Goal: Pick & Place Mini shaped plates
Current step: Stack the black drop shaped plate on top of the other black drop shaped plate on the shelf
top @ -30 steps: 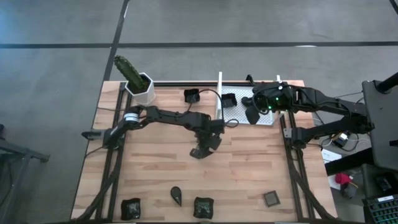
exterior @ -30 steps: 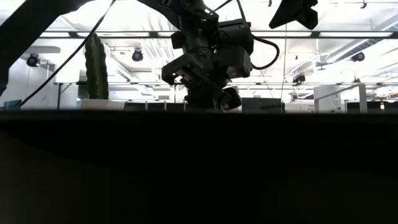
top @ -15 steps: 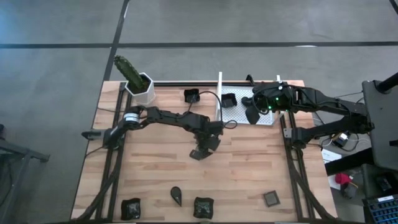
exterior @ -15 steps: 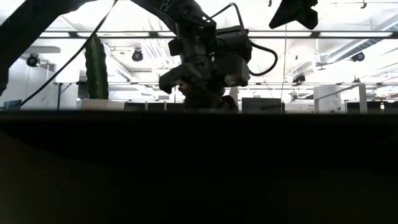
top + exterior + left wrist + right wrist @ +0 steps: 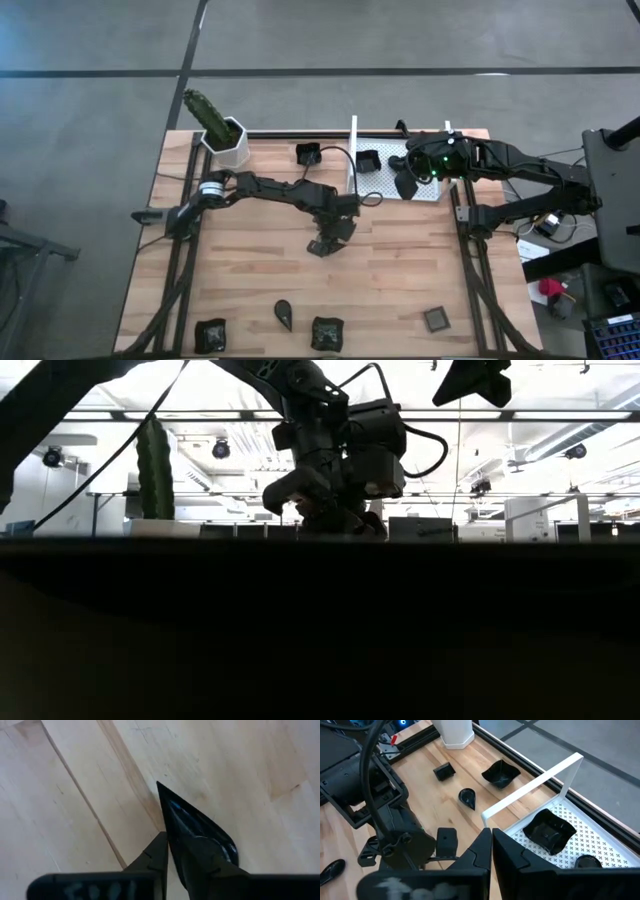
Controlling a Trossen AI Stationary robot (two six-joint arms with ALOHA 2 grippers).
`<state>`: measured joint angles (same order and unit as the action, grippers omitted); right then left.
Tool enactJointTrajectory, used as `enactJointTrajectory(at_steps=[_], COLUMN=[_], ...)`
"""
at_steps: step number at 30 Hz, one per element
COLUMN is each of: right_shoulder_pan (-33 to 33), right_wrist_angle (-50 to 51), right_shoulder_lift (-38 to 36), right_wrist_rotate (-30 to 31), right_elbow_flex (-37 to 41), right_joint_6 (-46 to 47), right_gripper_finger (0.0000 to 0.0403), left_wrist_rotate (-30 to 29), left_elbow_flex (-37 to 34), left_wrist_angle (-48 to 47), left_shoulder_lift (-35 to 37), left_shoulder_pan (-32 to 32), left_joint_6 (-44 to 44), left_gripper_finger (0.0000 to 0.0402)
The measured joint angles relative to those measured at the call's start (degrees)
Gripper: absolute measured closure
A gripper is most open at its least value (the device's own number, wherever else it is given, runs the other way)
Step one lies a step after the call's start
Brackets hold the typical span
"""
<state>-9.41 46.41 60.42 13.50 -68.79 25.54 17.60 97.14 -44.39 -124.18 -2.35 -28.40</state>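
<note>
My left gripper is at the middle of the table, just starting to open at a dark glossy teardrop plate. It shows low over the table edge in the low view. My right gripper hangs shut over the white tray and holds nothing I can see. One square plate lies in the tray and another on the table by the far edge. Several more lie flat along the near edge, among them a teardrop and a square one. My left gripper has the teardrop plate by its broad rounded end between the two fingers, coming from above. The pointed tip sticks out past the fingertips toward the wood. Whether the plate touches the table, I cannot tell.
A white hexagonal pot with a green cactus stands at the far left corner. The tray has an upright white wall on its left side. A cable loops near the far plate. Bare wood lies between the left gripper and the near row.
My left gripper has sunk a little toward the table and turned slightly, and is now starting to open at the teardrop plate.
</note>
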Motion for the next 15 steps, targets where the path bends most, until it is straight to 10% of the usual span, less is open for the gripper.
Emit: enactJointTrajectory(at_steps=[15], right_shoulder_pan=[0.00], right_wrist_angle=[0.00], right_shoulder_lift=[0.00], right_wrist_rotate=[0.00], right_elbow_flex=[0.00], right_joint_6=[0.00], right_gripper_finger=[0.0390], left_wrist_rotate=[-2.73], left_elbow_flex=[0.79], left_wrist_angle=[0.65], left_shoulder_lift=[1.93], left_shoulder_pan=[0.00], left_joint_6=[2.14], left_gripper_finger=[0.0321])
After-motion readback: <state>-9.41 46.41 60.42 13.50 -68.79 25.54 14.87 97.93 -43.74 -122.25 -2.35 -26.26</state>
